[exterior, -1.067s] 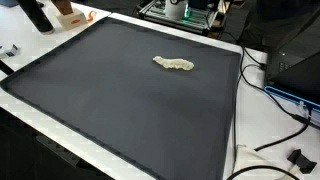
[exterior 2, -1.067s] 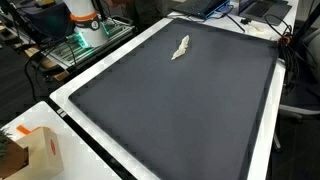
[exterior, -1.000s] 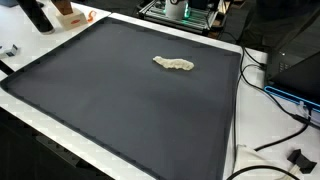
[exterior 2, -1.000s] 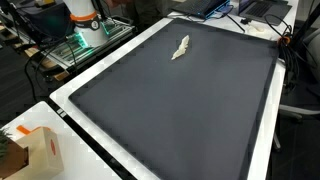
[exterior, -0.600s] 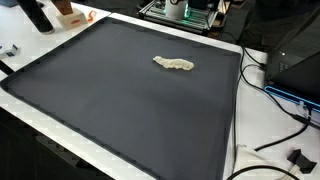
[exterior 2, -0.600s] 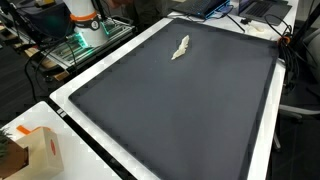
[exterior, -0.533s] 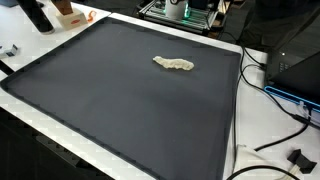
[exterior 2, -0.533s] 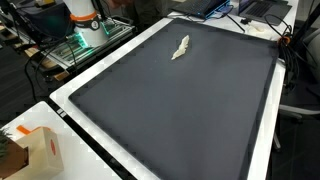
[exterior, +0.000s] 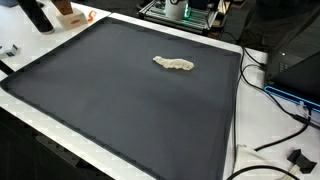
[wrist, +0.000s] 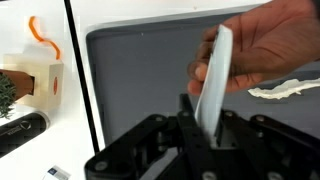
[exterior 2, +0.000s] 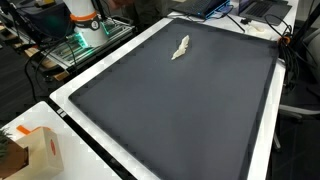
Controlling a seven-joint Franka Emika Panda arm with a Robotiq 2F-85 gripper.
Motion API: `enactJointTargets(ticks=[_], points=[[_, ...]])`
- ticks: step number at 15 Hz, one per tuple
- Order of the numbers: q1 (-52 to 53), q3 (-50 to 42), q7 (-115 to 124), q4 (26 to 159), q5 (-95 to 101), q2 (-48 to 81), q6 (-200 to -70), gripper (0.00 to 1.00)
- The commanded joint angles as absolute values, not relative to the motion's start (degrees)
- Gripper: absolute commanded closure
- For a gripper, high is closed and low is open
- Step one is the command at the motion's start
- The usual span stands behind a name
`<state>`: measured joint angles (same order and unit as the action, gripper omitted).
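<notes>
The gripper [wrist: 205,120] shows only in the wrist view, at the bottom, black and chunky. A thin white flat thing [wrist: 213,80] stands up on its edge with its low end down between the jaws. It may be a plate seen from the side, but the view is too blurry to be sure. A person's hand [wrist: 270,45] comes in from the top right and holds the upper part of the white thing. The jaws sit close on both sides of it, but I cannot tell if they are squeezing it or not.

Under it all lies a big dark mat [wrist: 140,80] with a white table around it. A pale, bumpy, wiggly piece [wrist: 285,89] lies on the mat just beside the hand. In both exterior views that piece [exterior: 173,64] [exterior 2: 180,47] lies alone near the far end of the mat [exterior: 120,100] [exterior 2: 180,110]. A small cardboard box [wrist: 30,80] with an orange strip stands off the mat on the white table.
</notes>
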<state>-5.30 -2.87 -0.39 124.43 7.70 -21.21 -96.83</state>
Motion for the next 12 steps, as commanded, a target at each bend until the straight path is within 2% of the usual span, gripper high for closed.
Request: enactJointTargets(ticks=[1,5,12], points=[[-4.7,-3.1,-0.7,124.2,8.4,-21.1,-96.9,1.00],[-4.8,-3.1,-0.3,124.3,7.8,-21.2,-96.6,0.96],[-4.8,-3.1,-0.3,124.3,7.8,-21.2,-96.6,0.96]])
